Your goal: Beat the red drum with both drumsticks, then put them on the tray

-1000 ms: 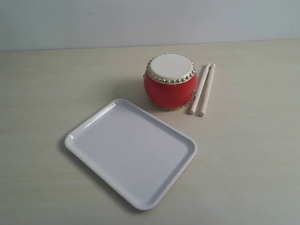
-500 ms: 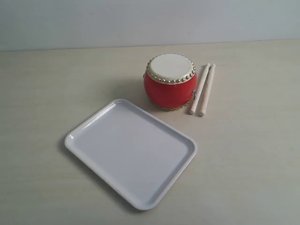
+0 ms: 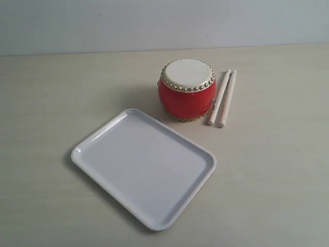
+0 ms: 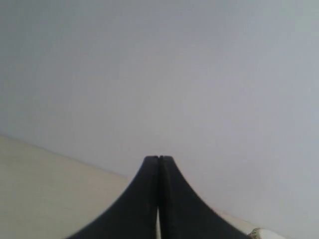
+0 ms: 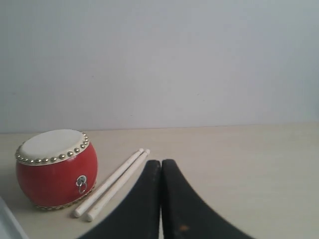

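Observation:
The red drum (image 3: pixel 186 90) stands upright on the table, its cream skin ringed with gold studs; the right wrist view shows the drum (image 5: pixel 56 169) with its side ring. Two pale drumsticks (image 3: pixel 222 98) lie side by side just right of it, touching the table, and the drumsticks (image 5: pixel 112 183) also show in the right wrist view. The white tray (image 3: pixel 103 136) lies in front of the drum, nothing on it. My left gripper (image 4: pixel 158 158) is shut, holding nothing, facing the wall. My right gripper (image 5: pixel 161 162) is shut, holding nothing, beside the sticks and apart from them. Neither gripper shows in the exterior view.
A pale wooden table (image 3: pixel 277 170) carries everything and ends at a plain grey wall (image 3: pixel 154 23) behind the drum. A corner of the tray (image 5: pixel 6 221) shows at the edge of the right wrist view.

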Motion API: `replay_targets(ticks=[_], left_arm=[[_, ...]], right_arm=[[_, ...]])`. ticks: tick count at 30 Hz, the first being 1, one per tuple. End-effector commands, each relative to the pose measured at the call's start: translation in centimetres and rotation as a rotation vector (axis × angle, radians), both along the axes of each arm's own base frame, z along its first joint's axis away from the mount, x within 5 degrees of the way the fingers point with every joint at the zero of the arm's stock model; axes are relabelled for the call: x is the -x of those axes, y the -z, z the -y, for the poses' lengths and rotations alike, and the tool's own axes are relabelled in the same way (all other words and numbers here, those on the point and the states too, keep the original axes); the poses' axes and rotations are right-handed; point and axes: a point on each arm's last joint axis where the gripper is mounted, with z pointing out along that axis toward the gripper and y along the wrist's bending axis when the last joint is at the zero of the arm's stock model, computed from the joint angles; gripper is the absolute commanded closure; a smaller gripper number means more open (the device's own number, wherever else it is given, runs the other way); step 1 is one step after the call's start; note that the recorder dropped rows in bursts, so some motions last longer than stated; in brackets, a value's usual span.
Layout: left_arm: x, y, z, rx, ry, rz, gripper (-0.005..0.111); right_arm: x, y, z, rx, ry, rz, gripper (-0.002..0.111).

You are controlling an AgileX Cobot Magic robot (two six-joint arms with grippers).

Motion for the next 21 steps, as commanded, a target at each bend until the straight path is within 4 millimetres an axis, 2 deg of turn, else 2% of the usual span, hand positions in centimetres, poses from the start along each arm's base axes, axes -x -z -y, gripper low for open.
replay_targets(ticks=[1,11,21], left_arm=[[-0.09,0.98,-0.34,0.143,-0.021,-0.1,0.107],[-0.02,0.3,-0.11,0.217,0.021,-0.029,0.107],[-0.03,0.45,-0.03,0.21,0.035,-0.048,0.107]], right_arm=[[0.06,0.02,-0.24,0.009,-0.044,0.013,0.108],[0.06,0.02,-0.25,0.009,-0.046,0.013,0.108],[0.06,0.02,-0.25,0.012,-0.046,0.013,0.108]])
